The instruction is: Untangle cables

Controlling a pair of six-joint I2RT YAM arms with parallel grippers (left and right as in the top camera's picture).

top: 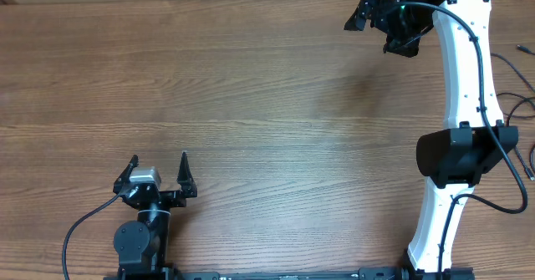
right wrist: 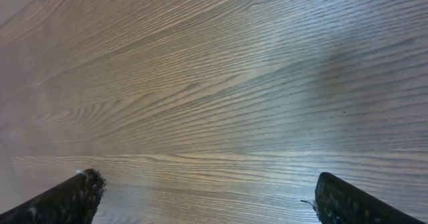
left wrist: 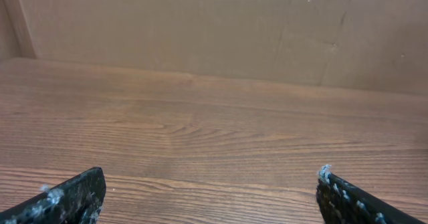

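Observation:
Only a few thin black cable strands (top: 512, 63) show, at the table's far right edge behind the right arm, with a small plug end (top: 524, 53) beside them. Most of the cables are out of view. My right gripper (top: 368, 36) is open and empty at the far right of the table, well to the left of those strands. My left gripper (top: 159, 156) is open and empty near the front left. The left wrist view (left wrist: 210, 184) and the right wrist view (right wrist: 207, 190) show only bare wood between the fingers.
The white right arm (top: 464, 79), with its thick black wire, stands between the table's middle and the strands. The wooden table (top: 267, 121) shows bare wood. A brown wall (left wrist: 200, 23) rises behind the table's far edge.

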